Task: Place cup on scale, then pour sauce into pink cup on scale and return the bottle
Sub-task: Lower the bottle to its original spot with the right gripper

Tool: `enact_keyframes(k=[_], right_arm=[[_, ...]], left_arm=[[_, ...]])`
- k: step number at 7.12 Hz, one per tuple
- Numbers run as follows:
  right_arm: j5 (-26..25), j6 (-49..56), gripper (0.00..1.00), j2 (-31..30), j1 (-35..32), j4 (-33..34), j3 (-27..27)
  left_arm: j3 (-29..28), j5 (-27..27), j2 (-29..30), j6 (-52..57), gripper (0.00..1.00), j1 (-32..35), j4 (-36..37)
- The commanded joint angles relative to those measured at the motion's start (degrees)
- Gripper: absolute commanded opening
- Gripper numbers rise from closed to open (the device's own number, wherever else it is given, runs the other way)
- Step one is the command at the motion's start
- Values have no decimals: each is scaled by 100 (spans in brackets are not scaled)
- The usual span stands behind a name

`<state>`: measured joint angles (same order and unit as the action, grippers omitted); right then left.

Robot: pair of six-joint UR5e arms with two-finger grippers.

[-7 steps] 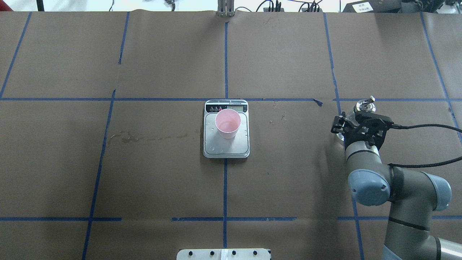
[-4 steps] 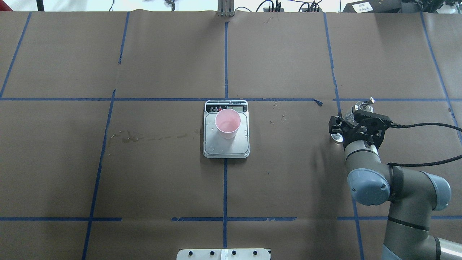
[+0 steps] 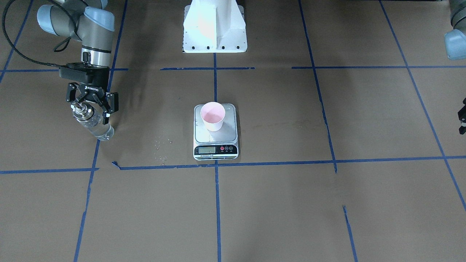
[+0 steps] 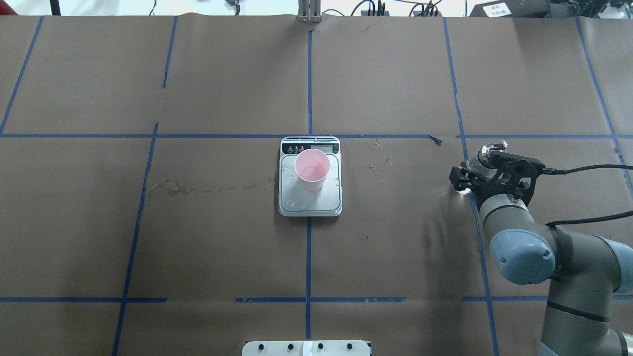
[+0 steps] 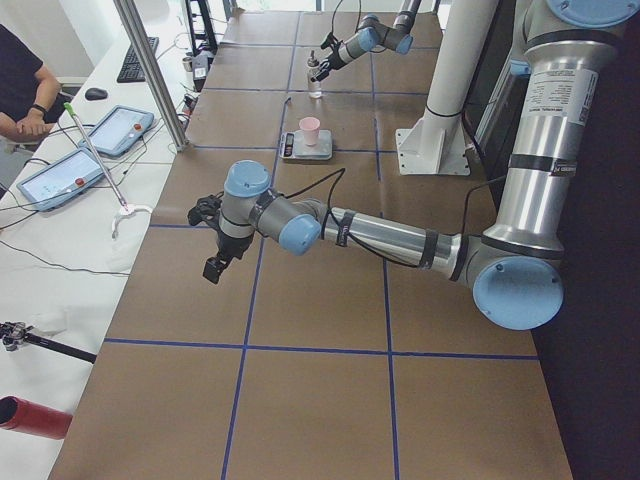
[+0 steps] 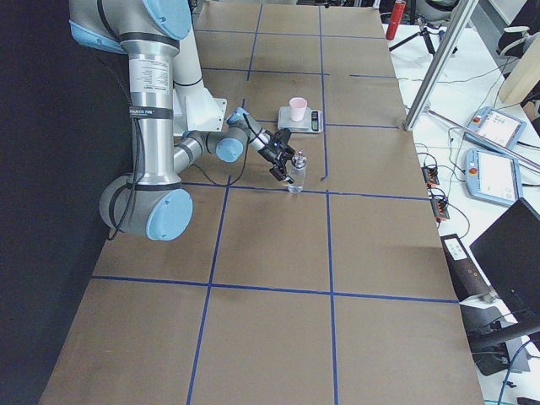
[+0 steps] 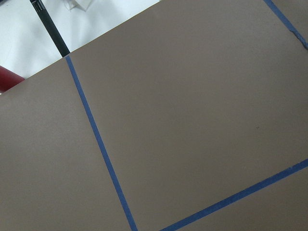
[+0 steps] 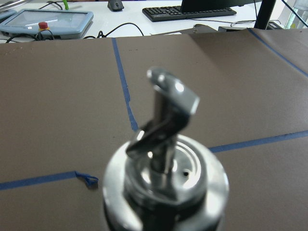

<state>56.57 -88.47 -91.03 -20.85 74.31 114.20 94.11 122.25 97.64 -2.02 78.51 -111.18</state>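
Observation:
The pink cup [image 4: 312, 168] stands on the scale [image 4: 310, 203] at the table's middle; it also shows in the front view [image 3: 213, 115] on the scale [image 3: 216, 149], with a little clear liquid at its bottom. The glass bottle [image 3: 95, 125] with its silver spout cap [image 4: 489, 148] stands on the table at the robot's right. My right gripper [image 3: 91, 105] straddles the bottle's collar with its fingers spread apart. The right wrist view shows the cap [image 8: 166, 159] close up and no fingers. My left gripper [image 5: 212, 240] hovers far off over bare table; it is open.
Water drops [image 4: 383, 158] lie on the brown paper between scale and bottle, and a dried stain [image 4: 198, 188] lies left of the scale. The white robot base [image 3: 214, 25] stands behind the scale. Blue tape lines grid the table.
The bottle's cap has shifted a little left and nearer in the overhead view. My right wrist and elbow have swung slightly to the right. Cup and scale have not moved.

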Motion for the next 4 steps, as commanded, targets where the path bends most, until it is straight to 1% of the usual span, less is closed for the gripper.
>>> enact_keyframes(k=[1,2,4], right_arm=[[764,443,100,-362,-6,14,443],[1307,453,100,-354,-15,22,680],[1855,488,100,-363,-24,31,935]], left_arm=[[11,9,9,0,100,6,0],[11,9,9,0,100,6,0],[20,9,9,0,100,-2,0]])
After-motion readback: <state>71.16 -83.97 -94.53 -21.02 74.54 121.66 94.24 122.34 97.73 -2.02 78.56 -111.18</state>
